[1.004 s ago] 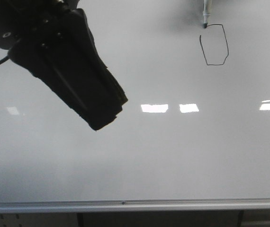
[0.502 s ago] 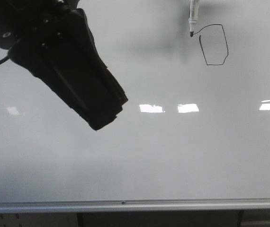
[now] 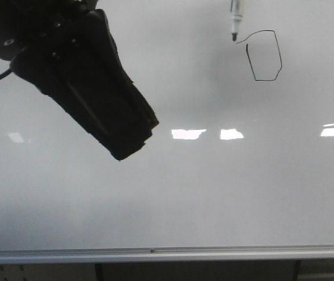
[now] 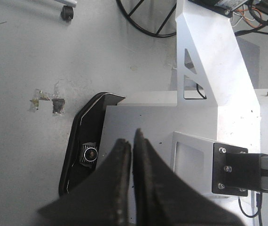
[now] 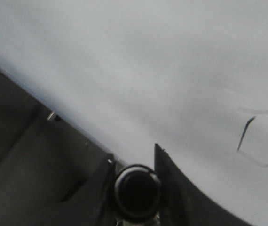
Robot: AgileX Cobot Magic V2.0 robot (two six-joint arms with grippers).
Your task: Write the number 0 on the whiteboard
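Note:
The whiteboard fills the front view, with its silver-grey bottom rail. The number 0 is a thin black angular loop at the upper right, with a short tail at its top-left. A marker hangs from the top edge, its black tip just left of that tail. My right gripper is shut on the marker, seen end-on; part of the 0 shows on the board. My left gripper is large and dark at the upper left, away from the 0. Its fingers are shut and empty.
Bright light reflections lie across the middle of the board. The left wrist view shows a grey floor, a black camera housing, a white metal stand and cables at the far side.
The marker has moved left and slightly down, from the loop's top-left corner to a spot beside it, leaving a short tail. The left gripper has not moved.

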